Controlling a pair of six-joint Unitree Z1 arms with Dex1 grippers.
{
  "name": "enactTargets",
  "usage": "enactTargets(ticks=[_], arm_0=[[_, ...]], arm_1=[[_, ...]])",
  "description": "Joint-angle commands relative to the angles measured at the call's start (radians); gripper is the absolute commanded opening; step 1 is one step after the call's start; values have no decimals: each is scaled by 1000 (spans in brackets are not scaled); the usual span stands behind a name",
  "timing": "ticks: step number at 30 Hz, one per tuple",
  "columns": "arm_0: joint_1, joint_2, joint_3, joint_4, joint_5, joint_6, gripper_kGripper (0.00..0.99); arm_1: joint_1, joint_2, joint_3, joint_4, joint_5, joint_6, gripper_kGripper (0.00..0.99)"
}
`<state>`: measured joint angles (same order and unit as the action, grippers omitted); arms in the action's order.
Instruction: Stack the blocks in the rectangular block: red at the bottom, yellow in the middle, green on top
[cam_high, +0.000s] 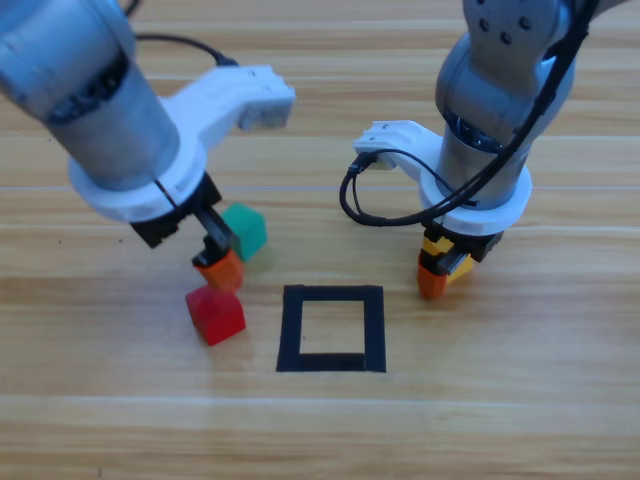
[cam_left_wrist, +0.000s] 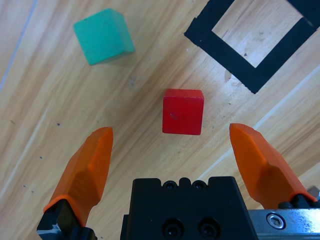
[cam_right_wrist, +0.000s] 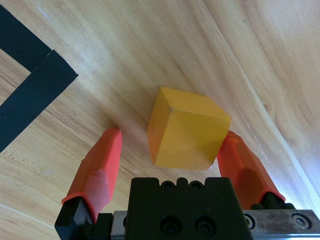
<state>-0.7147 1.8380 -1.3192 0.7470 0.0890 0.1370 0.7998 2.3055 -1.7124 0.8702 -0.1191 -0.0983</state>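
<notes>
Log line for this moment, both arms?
left gripper open above red | right gripper open around yellow | tape square empty

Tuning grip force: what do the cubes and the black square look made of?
Red cube, yellow cube, green cube: matte, sharp-edged, no glare; likely painted wood or foam. Black square: flat tape on the wood.

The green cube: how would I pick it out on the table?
Find the black tape square on the wooden table, then look left and farther back, beside the left claw. The small matte teal-green cube sits there, behind the red cube; only it is green.
</notes>
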Motion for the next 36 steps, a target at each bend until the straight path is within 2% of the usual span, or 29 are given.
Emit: enactTargets(ticks=[1,4,7,8,11,15,22,28,36], arm_0=[[-11,81,-25,25,5,1,990],[-11,104,-40,40,6,-7,990],[-9,133,-52,49,5,-16,990],[-9,144,-55,49,5,-19,990],[-11,175,-60,49,1,-22,990],[-11,188,-60,49,0,-23,990],[-9,207,-51,48,1,-30,990],[-9,233,-37,29,3,-34,990],[-9,259,-6,-9,3,-42,990]], arm_1=[[-24,112,-22,35,-17,-9,727],[-27,117,-26,43,-16,-9,509],[-33,120,-29,52,-14,-8,202],[-36,120,-27,55,-13,-8,133],[-47,112,-27,70,-11,-6,12],[-70,52,-19,99,-1,-3,11],[-128,-152,66,112,101,17,9],[-116,-252,152,104,156,17,6],[-116,-259,238,44,147,2,8]])
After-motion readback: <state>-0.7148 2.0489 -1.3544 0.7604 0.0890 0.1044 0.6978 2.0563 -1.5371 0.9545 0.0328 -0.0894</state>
